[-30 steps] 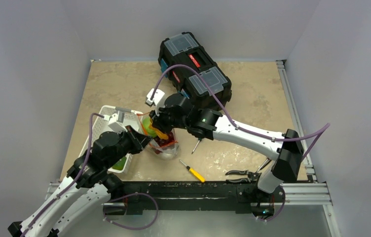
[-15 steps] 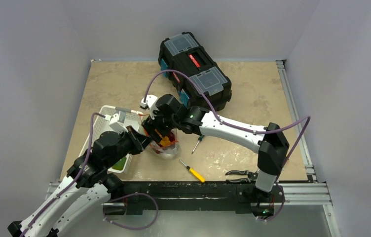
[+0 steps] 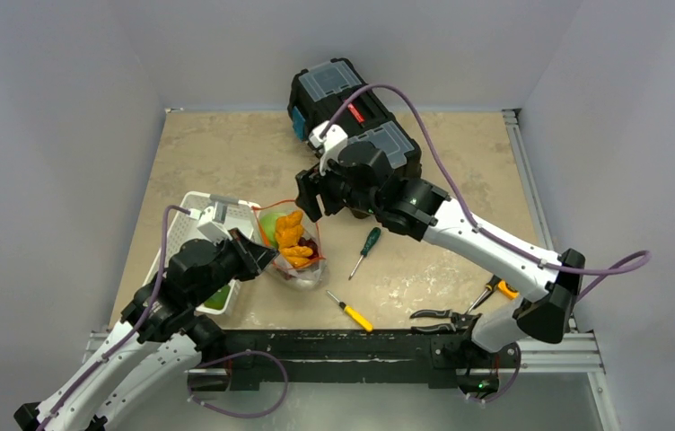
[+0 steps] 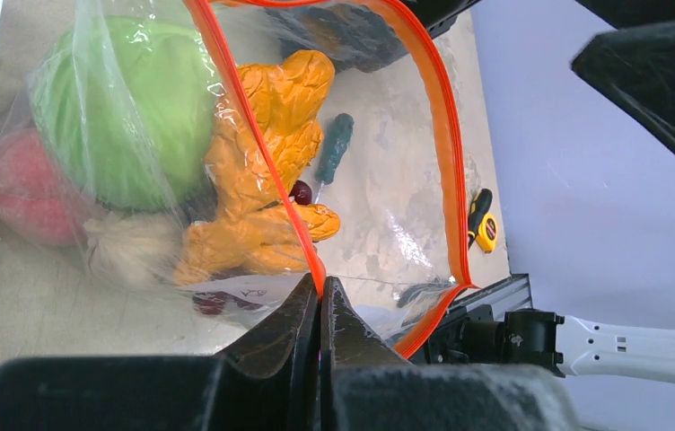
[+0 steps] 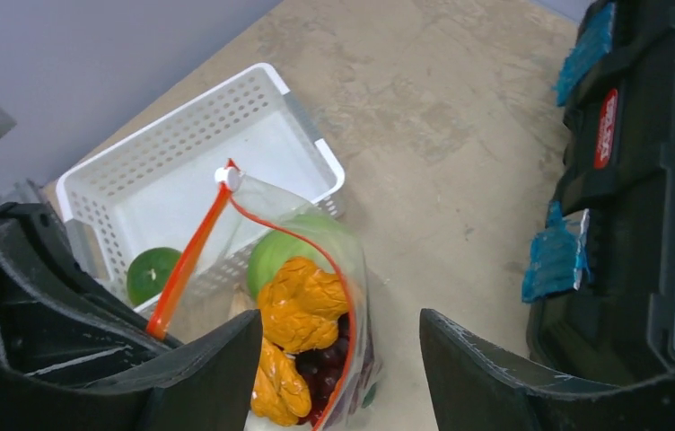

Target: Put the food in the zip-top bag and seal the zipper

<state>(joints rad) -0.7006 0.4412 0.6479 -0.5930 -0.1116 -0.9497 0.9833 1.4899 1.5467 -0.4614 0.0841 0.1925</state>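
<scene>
The clear zip-top bag (image 3: 302, 269) stands open beside the white basket (image 3: 179, 215). My left gripper (image 4: 320, 289) is shut on its orange-red zipper (image 4: 253, 153) and holds the mouth up. Inside lie lumpy orange pieces of food, a pale green cabbage (image 4: 127, 108), a pink peach (image 4: 11, 189), a white radish (image 4: 132, 251) and purple grapes (image 5: 325, 368). My right gripper (image 5: 341, 316) hangs open and empty above the bag, apart from it. The zipper's white tab (image 5: 224, 177) sticks up at the far end. A green round fruit (image 5: 153, 274) sits in the basket.
A black toolbox (image 3: 352, 112) stands at the back, just behind my right gripper (image 3: 307, 199). A green-handled screwdriver (image 3: 365, 247), a yellow screwdriver (image 3: 352, 312), black pliers (image 3: 442, 314) and a yellow tape measure lie on the table to the right of the bag.
My right gripper opened and let go of a lumpy orange piece of food, which now rests in the bag. It then rose and drew back toward the toolbox. The left gripper kept its hold.
</scene>
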